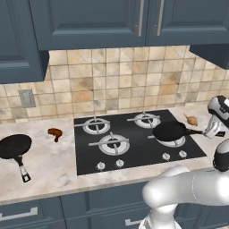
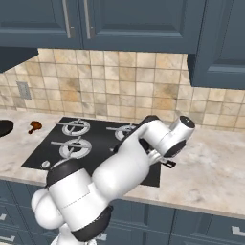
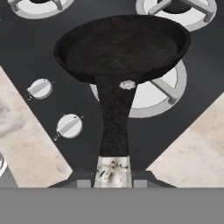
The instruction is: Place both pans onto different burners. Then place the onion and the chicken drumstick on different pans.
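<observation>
A marble counter [image 1: 49, 165] carries a black cooktop [image 1: 134, 150]; near its left edge lie the second pan [image 1: 14, 146] and the chicken drumstick [image 1: 55, 133]. The held pan [image 1: 170, 130] hovers over the front-right burner [image 3: 162, 89], the onion [image 1: 192, 120] beyond. The gripper [image 3: 113, 178] pinches the handle's pale tip [image 3: 113, 168], the handle running straight away from the fingers.

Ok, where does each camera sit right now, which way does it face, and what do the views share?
Left base view: behind-left, facing the cooktop; white arm lower right, gripper shut on a pan handle.
Right base view: behind-right, facing the same cooktop; the arm blocks its near side.
Hand view: on the hand, looking along the handle at the pan above a burner.
Both base views share the chicken drumstick.
</observation>
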{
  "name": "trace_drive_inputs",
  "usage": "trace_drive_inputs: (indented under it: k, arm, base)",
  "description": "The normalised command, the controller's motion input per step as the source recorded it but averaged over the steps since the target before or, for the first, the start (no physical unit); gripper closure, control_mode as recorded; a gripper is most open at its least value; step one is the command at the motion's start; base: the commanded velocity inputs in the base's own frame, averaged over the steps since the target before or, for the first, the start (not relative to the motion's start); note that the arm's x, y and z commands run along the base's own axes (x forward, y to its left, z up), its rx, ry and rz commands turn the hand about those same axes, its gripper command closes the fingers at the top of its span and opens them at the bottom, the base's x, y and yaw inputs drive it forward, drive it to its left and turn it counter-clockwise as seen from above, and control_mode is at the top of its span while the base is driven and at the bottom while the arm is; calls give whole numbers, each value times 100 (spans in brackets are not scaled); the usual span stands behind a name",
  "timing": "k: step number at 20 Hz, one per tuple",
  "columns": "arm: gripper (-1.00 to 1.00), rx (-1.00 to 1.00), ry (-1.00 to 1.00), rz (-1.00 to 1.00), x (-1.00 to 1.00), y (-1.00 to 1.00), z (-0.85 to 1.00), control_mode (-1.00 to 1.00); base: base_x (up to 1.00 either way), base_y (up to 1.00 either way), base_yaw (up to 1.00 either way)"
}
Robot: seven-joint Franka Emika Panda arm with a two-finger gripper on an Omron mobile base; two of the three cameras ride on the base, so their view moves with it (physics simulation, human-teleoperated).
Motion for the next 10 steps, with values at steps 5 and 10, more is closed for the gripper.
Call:
trace_drive_inputs:
  k: [5,10]
  arm:
    - [100,0,0,0,8,-19,-9,-100]
    - [100,0,0,0,0,-33,-18,-100]
  base:
    - [0,0,0]
    - [0,0,0]
